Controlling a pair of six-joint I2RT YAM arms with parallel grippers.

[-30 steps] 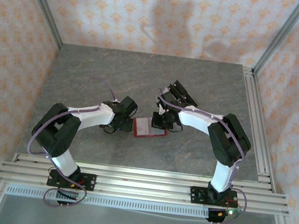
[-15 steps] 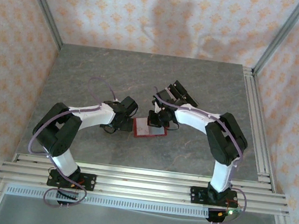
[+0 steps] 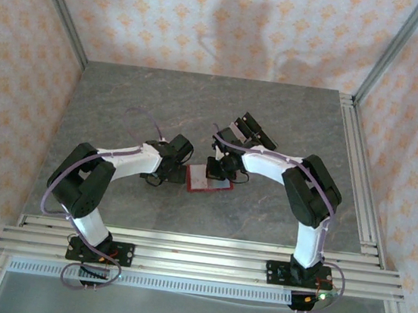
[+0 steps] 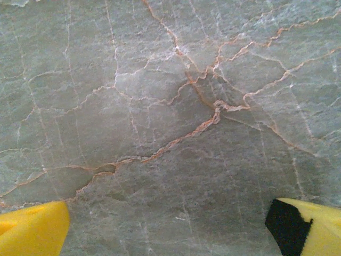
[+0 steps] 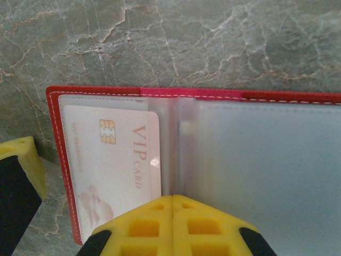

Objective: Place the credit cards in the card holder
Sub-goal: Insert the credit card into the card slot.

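The red card holder (image 3: pixel 210 181) lies open on the table between the two arms. In the right wrist view its left pocket (image 5: pixel 64 133) holds a pale credit card (image 5: pixel 114 160) with a gold chip and "VIP CARD" lettering. The frosted right pockets (image 5: pixel 256 160) show no card. My right gripper (image 5: pixel 172 198) is shut with nothing between its fingers, its tips over the holder's middle fold. My left gripper (image 4: pixel 168 226) is open above bare table, just left of the holder (image 3: pixel 179 170). One yellow finger (image 5: pixel 18 160) stands beside the holder's left edge.
A clear plastic stand with black blocks (image 3: pixel 252 131) sits on the table behind the right gripper. Aluminium rails run along the table's right side (image 3: pixel 359 175) and its near edge (image 3: pixel 197 250). Patterned walls close in the back and both sides.
My right gripper has moved left from the holder's right half to over its middle, still shut. The left arm and the holder have stayed put.
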